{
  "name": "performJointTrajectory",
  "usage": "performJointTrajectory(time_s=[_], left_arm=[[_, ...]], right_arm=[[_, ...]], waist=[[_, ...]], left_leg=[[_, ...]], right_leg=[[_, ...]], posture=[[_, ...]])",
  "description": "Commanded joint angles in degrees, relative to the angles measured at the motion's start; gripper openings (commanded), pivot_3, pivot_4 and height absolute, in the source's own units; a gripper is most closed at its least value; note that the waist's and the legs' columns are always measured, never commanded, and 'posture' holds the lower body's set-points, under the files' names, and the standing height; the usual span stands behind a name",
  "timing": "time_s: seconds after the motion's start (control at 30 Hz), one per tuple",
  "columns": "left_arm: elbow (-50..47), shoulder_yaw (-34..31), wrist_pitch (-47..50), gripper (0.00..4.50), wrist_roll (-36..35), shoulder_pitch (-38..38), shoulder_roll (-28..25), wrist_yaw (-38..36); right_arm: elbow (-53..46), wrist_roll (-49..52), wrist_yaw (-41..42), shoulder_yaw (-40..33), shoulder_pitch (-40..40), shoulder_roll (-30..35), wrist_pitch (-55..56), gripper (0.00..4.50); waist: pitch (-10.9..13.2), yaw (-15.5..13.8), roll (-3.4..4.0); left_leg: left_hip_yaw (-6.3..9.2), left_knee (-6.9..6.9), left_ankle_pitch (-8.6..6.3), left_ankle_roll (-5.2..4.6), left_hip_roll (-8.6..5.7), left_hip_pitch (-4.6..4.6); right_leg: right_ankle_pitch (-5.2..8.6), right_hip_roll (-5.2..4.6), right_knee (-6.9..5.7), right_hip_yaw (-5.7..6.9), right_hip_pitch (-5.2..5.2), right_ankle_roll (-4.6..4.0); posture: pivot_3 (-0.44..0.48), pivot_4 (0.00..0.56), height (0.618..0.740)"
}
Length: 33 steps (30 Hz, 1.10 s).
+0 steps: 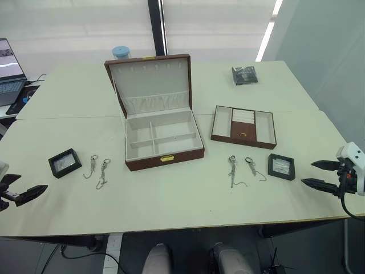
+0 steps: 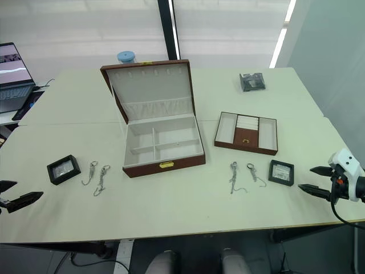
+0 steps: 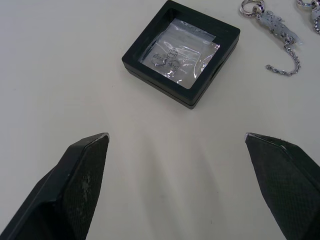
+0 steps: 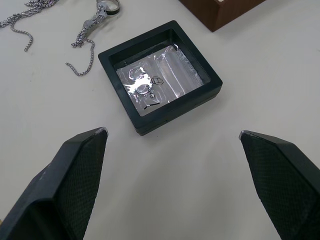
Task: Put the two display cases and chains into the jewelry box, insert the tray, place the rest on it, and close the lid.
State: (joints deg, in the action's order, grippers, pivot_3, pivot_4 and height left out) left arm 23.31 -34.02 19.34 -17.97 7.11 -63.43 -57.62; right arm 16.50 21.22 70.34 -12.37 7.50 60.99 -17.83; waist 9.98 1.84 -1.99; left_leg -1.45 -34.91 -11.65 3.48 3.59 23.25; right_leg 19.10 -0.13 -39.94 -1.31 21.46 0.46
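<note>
Left eye view: a pale cream bench stands before a white wall; a laptop sits at its far left. The jewelry box rests mid-bench, lid raised, long axis left-right, clasp facing the robot. The tray lies beside it, right. The left pincer and right pincer hover wide open, empty, each near a display case.

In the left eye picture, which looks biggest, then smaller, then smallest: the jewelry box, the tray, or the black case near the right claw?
1. The jewelry box, with its lid standing open.
2. The tray.
3. The display case near the right claw, though it lies somewhat nearer the camera.
</note>
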Motion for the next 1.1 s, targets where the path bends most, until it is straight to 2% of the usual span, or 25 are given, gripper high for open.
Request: performJointTrajectory(time_s=[0.03, 0.37, 1.1], left_arm=[[0.8, -0.5, -0.7, 4.5, -0.1, -0.9, -0.2, 0.1], [4.7, 1.3, -3.1, 4.5, 2.0, -2.9, -0.3, 0.9], [6.7, 2.2, -4.6, 4.5, 2.7, -3.2, -0.9, 0.0]], right_arm=[[0.1, -0.1, 0.0, -1.7, 0.6, 0.2, 0.9, 4.48], [2.1, -0.4, 0.3, -1.7, 1.5, 0.5, 1.8, 4.48], [5.5, -0.8, 0.4, -1.8, 1.7, 0.2, 4.2, 4.48]], waist=[[0.0, 0.0, 0.0], [0.0, 0.0, -0.01], [0.0, 0.0, -0.01]], left_leg=[[0.0, 0.0, 0.0, 0.0, 0.0, 0.0], [-0.06, -0.01, 0.0, 0.0, 0.0, -0.07], [-0.16, -0.01, 0.0, 0.0, 0.0, -0.17]], right_leg=[[0.0, 0.0, 0.0, 0.0, 0.0, 0.0], [0.0, 0.01, -0.03, -0.02, -0.03, 0.0], [0.0, 0.01, -0.07, -0.15, -0.06, -0.01]], posture=[[0.0, 0.15, 0.74], [0.0, 0.15, 0.74], [0.0, 0.15, 0.74]])
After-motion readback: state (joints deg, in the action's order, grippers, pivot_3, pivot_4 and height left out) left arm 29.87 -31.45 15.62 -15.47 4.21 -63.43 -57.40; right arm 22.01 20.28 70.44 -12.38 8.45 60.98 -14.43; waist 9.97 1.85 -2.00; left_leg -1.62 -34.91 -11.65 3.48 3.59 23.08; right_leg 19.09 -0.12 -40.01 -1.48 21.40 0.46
